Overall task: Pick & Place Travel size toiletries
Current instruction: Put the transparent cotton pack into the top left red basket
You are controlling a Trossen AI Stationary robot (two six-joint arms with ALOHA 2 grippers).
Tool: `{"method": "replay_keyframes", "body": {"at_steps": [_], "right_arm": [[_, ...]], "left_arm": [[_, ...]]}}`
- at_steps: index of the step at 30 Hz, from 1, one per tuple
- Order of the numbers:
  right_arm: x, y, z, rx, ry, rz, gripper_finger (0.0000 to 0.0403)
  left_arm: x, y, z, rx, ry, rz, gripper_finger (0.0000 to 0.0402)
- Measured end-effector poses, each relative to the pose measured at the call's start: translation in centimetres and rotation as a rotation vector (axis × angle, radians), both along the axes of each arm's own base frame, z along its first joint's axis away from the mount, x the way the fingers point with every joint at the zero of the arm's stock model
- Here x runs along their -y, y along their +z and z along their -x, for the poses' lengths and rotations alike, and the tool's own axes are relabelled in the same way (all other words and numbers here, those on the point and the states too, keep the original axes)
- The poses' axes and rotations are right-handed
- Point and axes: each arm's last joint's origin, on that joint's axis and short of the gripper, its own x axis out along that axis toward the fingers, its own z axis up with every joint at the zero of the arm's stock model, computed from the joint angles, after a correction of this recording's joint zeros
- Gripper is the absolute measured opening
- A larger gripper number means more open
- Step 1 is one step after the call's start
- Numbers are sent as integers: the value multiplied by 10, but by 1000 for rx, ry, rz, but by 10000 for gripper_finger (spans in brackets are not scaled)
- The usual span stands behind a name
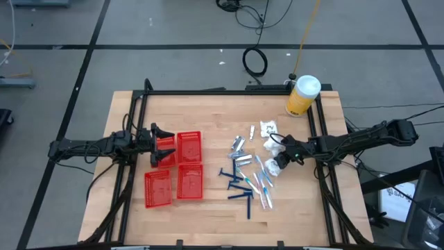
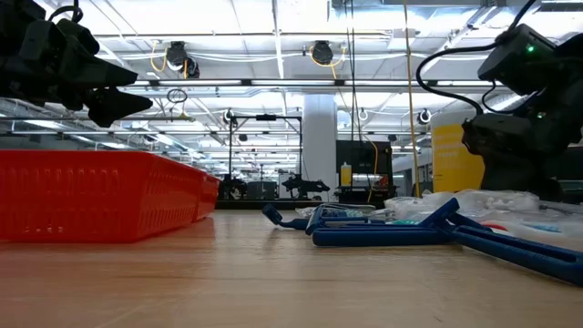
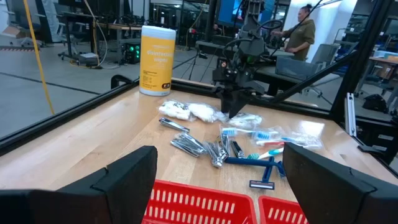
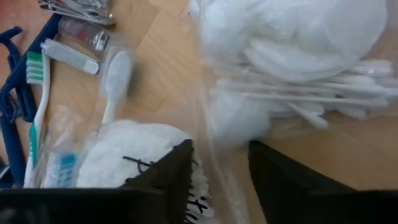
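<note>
Worktop: a pale wooden worktop (image 1: 222, 208) with a dark frame round it carried everything.
Toiletries: the travel-size items lay spread on the right half of the worktop, well apart from the baskets.
Razors: dark blue razors (image 1: 239, 186) lay at the near side of the spread; in the low view one razor (image 2: 383, 236) lay flat in front.
Toothbrushes: clear-wrapped toothbrushes (image 1: 262, 182) lay just beside the razors.
Nail clippers: small silver nail clippers lay on the basket side of the spread.
Packets: white packets (image 1: 268, 129) of cotton pads and swabs lay toward the jar; one packet (image 4: 292, 56) filled much of the right wrist view.
Right gripper: the right gripper (image 1: 281, 161) was down among the packets, its jaws (image 4: 217, 180) a little apart with clear wrapping between them; whether they gripped it could not be told.
Left gripper: the left gripper (image 1: 158, 144) hung over the baskets, its jaws wide open and holding nothing.
Baskets: four red mesh baskets (image 1: 189, 147) sat in a block on the left half of the worktop.
Jar: a yellow jar with a white lid (image 1: 302, 96) stood at the far right corner.
Person: someone in a dark top (image 3: 302, 36) stood in the room beyond the worktop.
</note>
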Motion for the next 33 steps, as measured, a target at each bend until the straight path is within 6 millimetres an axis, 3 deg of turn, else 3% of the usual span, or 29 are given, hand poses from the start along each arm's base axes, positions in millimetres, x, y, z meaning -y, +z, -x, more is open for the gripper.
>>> {"method": "replay_keyframes", "body": {"at_steps": [7, 13, 21, 29, 33], "right_arm": [[0, 4, 0, 38, 52, 29, 10], [0, 16, -5, 173, 107, 87, 2], [-3, 50, -15, 526, 224, 236, 1], [-7, 94, -18, 966, 442, 574, 0], [-8, 105, -17, 1049, 507, 798, 0]], "left_arm": [[0, 0, 0, 0, 0, 0, 335], [0, 0, 0, 0, 0, 0, 335], [0, 0, 0, 0, 0, 0, 335], [0, 0, 0, 0, 0, 0, 335], [0, 0, 0, 0, 0, 0, 335]]}}
